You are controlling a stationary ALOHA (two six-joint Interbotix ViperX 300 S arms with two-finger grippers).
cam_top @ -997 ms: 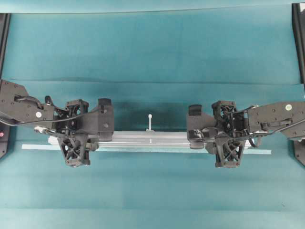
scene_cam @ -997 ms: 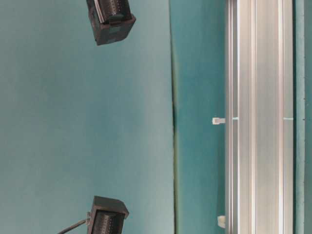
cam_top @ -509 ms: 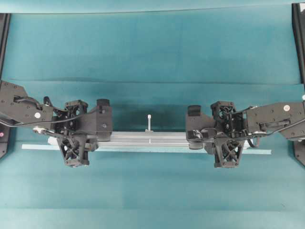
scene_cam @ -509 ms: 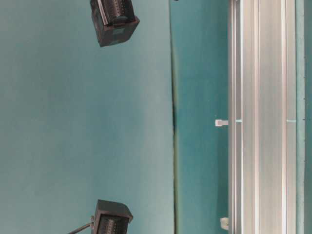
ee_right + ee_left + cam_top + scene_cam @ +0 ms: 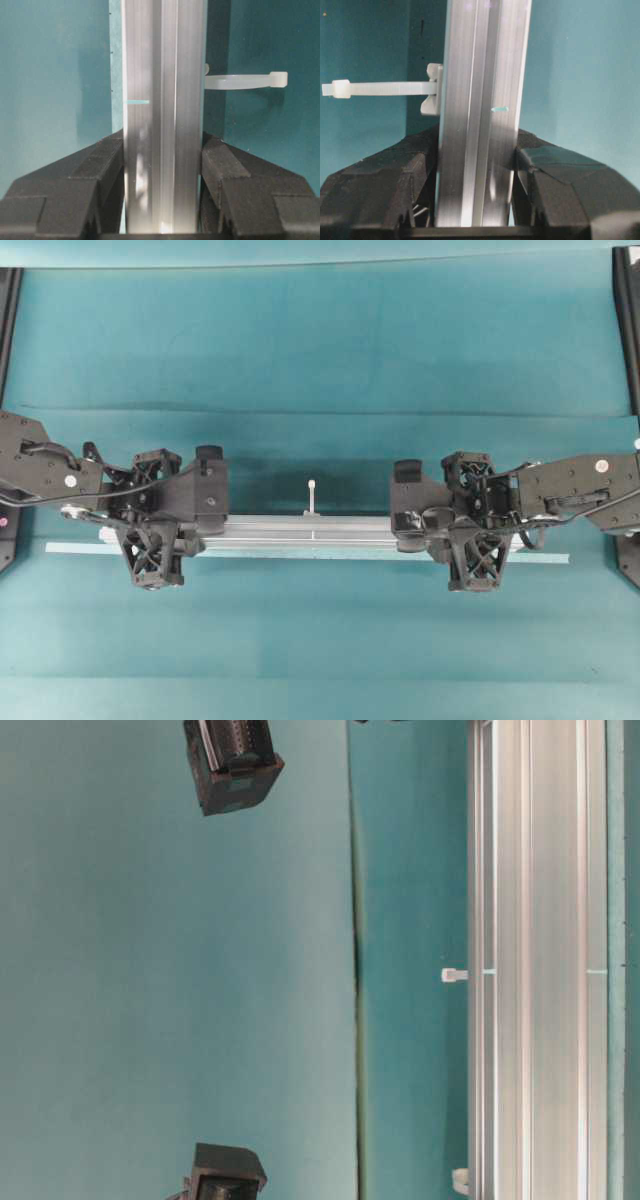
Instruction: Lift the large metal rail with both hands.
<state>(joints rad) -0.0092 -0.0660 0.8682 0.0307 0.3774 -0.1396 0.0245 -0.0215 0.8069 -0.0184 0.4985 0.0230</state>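
Teal tabletop (image 5: 320, 340), large metal rail (image 5: 315, 530) lying crosswise mid-table, parallel to thin strip (image 5: 540, 558).
L gripper (image 5: 477, 165) + R gripper (image 5: 162, 160) both clamped on rail; grasp done, next = synced level lift.

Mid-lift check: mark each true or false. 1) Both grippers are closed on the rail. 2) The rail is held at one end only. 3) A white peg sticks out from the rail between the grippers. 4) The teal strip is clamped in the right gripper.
1) True: the left gripper and right gripper each clamp the large metal rail.
2) False: it is gripped near both ends.
3) True: the white peg stands mid-rail.
4) False: the pale-teal strip lies on the table.
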